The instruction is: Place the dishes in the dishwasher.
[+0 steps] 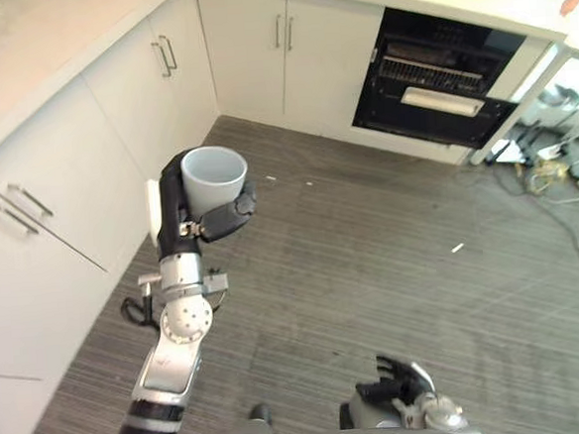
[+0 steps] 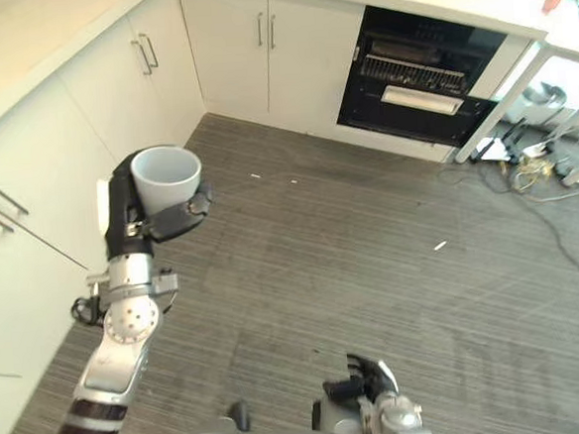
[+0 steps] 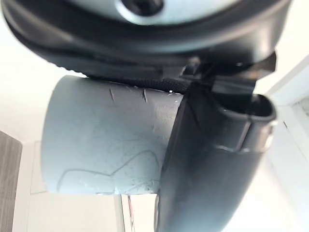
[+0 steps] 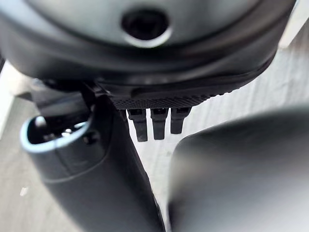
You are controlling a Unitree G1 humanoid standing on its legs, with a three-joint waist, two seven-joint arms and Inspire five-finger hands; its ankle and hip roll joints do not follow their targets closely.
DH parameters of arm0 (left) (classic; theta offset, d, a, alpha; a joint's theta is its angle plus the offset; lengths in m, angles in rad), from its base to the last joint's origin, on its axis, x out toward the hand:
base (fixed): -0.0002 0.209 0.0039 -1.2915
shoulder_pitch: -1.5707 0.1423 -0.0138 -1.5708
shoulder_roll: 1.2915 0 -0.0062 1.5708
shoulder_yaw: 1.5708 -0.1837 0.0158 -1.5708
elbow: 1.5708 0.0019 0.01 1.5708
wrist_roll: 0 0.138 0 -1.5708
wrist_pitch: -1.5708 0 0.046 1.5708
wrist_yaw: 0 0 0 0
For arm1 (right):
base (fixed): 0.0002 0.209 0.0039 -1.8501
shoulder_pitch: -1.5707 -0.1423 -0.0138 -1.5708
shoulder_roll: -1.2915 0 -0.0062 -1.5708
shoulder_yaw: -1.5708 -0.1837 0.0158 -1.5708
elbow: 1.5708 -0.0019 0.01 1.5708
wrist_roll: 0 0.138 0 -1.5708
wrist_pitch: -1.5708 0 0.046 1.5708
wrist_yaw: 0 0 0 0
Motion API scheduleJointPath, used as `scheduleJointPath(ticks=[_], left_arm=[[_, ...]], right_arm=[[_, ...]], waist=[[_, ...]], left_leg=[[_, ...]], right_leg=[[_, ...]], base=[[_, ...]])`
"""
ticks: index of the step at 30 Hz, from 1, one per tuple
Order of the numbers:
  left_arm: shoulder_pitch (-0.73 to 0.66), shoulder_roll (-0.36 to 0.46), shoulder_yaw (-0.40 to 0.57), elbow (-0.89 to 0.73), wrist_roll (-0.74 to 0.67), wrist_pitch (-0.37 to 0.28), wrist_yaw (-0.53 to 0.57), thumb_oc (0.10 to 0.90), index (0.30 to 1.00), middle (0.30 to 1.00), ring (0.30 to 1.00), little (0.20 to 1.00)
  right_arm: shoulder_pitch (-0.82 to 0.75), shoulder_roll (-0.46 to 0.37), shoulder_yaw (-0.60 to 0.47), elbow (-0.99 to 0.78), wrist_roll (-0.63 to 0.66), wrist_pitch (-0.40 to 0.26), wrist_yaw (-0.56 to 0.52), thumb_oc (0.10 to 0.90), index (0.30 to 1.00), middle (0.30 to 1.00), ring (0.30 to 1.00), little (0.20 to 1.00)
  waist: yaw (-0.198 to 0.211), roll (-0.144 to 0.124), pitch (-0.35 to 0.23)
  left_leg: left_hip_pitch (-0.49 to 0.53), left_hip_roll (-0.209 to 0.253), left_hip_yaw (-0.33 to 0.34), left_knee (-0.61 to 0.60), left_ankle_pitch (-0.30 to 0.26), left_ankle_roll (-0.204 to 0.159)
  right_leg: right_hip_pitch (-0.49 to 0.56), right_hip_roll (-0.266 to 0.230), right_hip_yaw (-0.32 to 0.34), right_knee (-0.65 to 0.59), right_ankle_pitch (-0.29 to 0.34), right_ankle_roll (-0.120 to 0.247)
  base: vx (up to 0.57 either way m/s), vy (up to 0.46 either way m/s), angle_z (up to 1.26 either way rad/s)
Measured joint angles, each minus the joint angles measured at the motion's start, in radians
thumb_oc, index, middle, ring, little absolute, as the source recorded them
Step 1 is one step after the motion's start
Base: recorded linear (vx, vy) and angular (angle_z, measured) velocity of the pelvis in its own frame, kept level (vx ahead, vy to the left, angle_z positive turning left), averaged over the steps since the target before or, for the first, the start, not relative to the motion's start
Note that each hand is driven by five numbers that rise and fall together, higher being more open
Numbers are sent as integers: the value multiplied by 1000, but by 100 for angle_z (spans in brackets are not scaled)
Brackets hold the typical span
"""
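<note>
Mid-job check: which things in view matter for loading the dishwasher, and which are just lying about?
Part of the job:
- pale cup, upright in the left hand
- open dishwasher across the floor
- right hand, low, holding nothing

Just lying about:
- white cabinets
- countertop
- cables on the floor by the dishwasher
- white scraps on the floor

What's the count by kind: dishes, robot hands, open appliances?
Cup: 1, upright, held in the left robot hand
Robot hands: 2, the right robot hand low, holding nothing
Dishwasher: 1, door open
Total: 4
</note>
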Motion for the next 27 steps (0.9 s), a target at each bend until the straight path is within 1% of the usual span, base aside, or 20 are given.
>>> scheduleJointPath(ticks=[1,2,4,6,7,8,9,11,12,13,15,17,18,19,20,21,23,25,26,27], left_arm=[[-28,-2,-10,25,0,1,-22,400,300,300,300,300],[-30,-13,-9,24,-1,-2,-27,400,300,300,300,300],[-56,1,-18,30,-1,-9,-41,400,300,300,300,300],[-52,-9,-59,65,-3,-10,-64,400,300,300,300,300],[-51,-16,-83,95,-3,-9,-74,400,300,300,300,300],[-51,-16,-83,95,-3,-9,-74,400,300,300,300,300],[-50,-19,-86,134,-4,8,-79,400,300,300,300,300],[-49,-18,-94,182,-4,30,-81,400,300,300,300,300],[-48,-17,-102,180,-3,34,-80,400,300,300,300,300],[-47,-12,-107,175,-2,31,-80,400,300,300,300,300],[-45,-1,-90,159,-2,26,-76,400,300,300,300,300],[-40,-22,-71,153,-4,24,-82,400,300,300,300,300],[-19,-30,-67,132,-5,17,-83,400,300,300,300,300],[-19,-30,-67,132,-5,17,-83,400,300,300,300,300],[-5,-28,-67,110,-5,12,-89,400,300,300,300,300],[2,-24,-66,109,-6,5,-88,400,300,300,300,300],[19,0,-65,111,-23,2,-90,400,300,300,300,300],[50,-1,-45,112,-48,3,-84,400,300,300,300,300],[66,5,-31,123,-49,3,-77,400,300,300,300,300],[66,5,-31,123,-49,3,-77,400,300,300,300,300]], right_arm=[[-43,-24,3,-15,0,-16,-5,800,900,900,900,900],[-53,-38,-15,-33,11,-25,-13,800,900,900,900,900],[-66,-36,2,-19,25,-38,-27,800,900,900,900,900],[-36,0,-8,67,55,-33,-28,800,900,900,900,900],[-43,18,-34,121,80,-31,-31,800,900,900,900,900],[-43,18,-34,121,80,-31,-31,800,900,900,900,900],[-91,20,-40,178,81,-30,-38,800,900,900,900,900],[-112,4,-42,200,82,-32,-40,800,900,900,900,900],[-105,-9,-42,199,82,-32,-38,800,900,900,900,900],[-96,-5,-44,206,82,-26,-34,800,900,900,900,900],[-103,2,-44,211,84,-14,-27,800,900,900,900,900],[-103,0,-51,231,86,-6,-21,800,900,900,900,900],[-98,0,-53,231,87,-5,-18,800,900,900,900,900],[-98,0,-53,231,87,-5,-18,800,900,900,900,900],[-101,4,-71,231,89,-5,-18,800,900,900,900,900],[-107,5,-70,229,99,-5,-22,800,900,900,900,900],[-121,15,-71,230,105,-5,-29,800,900,900,900,900],[-140,18,-58,228,104,-9,-37,800,900,900,900,900],[-145,21,-26,220,103,-9,-37,800,900,900,900,900],[-145,21,-26,220,103,-9,-37,800,900,900,900,900]], waist=[[-39,15,8],[-82,52,-6],[-107,-7,-18],[-128,-66,-59],[-130,-68,-68],[-130,-68,-68],[-120,-54,-68],[-132,-58,-71],[-156,-51,-70],[-151,-52,-73],[-126,-61,-76],[-124,-64,-71],[-120,-80,-63],[-120,-80,-63],[-110,-105,-50],[-81,-133,-34],[-46,-159,-17],[-31,-158,-12],[-22,-143,-15],[-22,-143,-15]], left_leg=[[71,-13,4,-13,16,-32],[99,5,-43,-25,-26,-23],[184,-42,-33,-42,-80,-95],[258,-24,-56,-33,-120,-142],[298,3,-48,-21,-130,-157],[298,3,-48,-21,-130,-157],[307,50,-21,17,-131,-185],[311,8,-65,-20,-148,-179],[298,-20,-81,-25,-99,-151],[311,-10,-7,32,-70,-114],[297,-3,-8,128,42,-132],[87,-6,-63,583,147,-266],[-49,-22,-61,807,187,-305],[-49,-22,-61,807,187,-305],[-198,-52,-62,996,187,-305],[-291,-83,-55,1035,171,-293],[-408,-39,55,969,117,-192],[-448,-10,102,645,106,-150],[-405,4,55,292,144,-102],[-405,4,55,292,144,-102]], right_leg=[[-113,-3,-64,-150,-79,-50],[-155,-15,-153,-369,-101,-57],[-233,-72,-170,-650,-76,-17],[-198,-79,-141,-968,-83,1],[-184,-71,-152,-954,1,-33],[-184,-71,-152,-954,1,-33],[-179,-42,-157,-887,33,-56],[-141,-23,-133,-807,107,-147],[-116,5,-109,-744,110,-157],[-82,27,-114,-715,55,-190],[-25,42,-115,-730,0,-209],[111,52,-86,-853,12,-241],[182,54,-67,-917,15,-242],[182,54,-67,-917,15,-242],[247,51,-45,-982,19,-245],[303,44,-5,-1019,16,-246],[405,52,64,-1107,17,-233],[492,65,127,-1159,12,-213],[568,90,160,-1181,8,-205],[568,90,160,-1181,8,-205]], base=[[894,-22,31],[747,-126,50],[616,-136,56],[449,-105,110],[267,-56,95],[293,-58,52],[302,-102,22],[475,-175,61],[473,-193,73],[407,-209,32],[321,-265,-38],[226,-265,-31],[150,-144,-8],[328,-189,-23],[324,-119,-48],[427,-98,-69],[349,91,-101],[499,232,-132],[463,226,-108],[575,199,-153]])
